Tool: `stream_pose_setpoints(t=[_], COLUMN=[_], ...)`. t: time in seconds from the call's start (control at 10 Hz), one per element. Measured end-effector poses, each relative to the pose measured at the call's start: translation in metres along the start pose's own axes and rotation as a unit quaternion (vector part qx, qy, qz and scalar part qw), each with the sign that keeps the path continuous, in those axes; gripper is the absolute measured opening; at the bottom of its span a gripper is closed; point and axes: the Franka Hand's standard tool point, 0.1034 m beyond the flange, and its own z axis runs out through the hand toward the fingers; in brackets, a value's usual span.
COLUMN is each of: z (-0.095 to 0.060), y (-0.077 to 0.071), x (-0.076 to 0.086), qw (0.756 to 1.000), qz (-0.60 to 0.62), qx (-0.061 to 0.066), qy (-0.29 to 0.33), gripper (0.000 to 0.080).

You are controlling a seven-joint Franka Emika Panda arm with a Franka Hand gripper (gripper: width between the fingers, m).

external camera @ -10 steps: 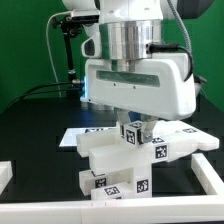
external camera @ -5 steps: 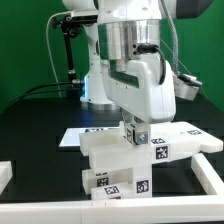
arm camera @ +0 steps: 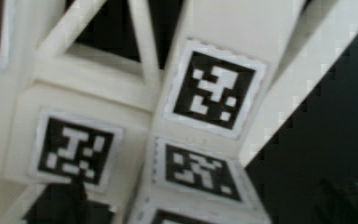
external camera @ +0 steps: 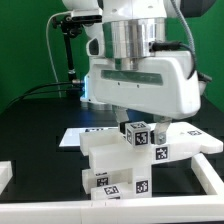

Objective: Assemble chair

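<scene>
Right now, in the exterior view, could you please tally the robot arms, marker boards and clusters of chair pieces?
Robot arm: 1
Marker board: 1
Cluster of chair pieces: 1
Total: 3

The gripper point(external camera: 138, 117) hides its own fingertips. Just beneath it, the wrist view shows the chair point(arm camera: 194, 110) blurred and cropped.
</scene>
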Motion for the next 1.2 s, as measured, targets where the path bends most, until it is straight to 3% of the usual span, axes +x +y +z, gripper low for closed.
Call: stream_pose_setpoints(t=[0.1, 0.3, 0.8, 1.2], z=[-0.004, -0.021, -0.018, -0.057], y=[-0.001, 0.003, 0.003, -0.007], x=[0.000, -0.001, -0.004, -0.022], qw=[0.998, 0.998, 0.998, 0.997], qz=[-0.060, -0.057, -0.061, -0.079], qx=[0.003, 0.014, 0.011, 0.025], qy=[0.000, 0.000, -0.002, -0.011], gripper=[0.0645, 0.0645, 0.0649, 0.0649])
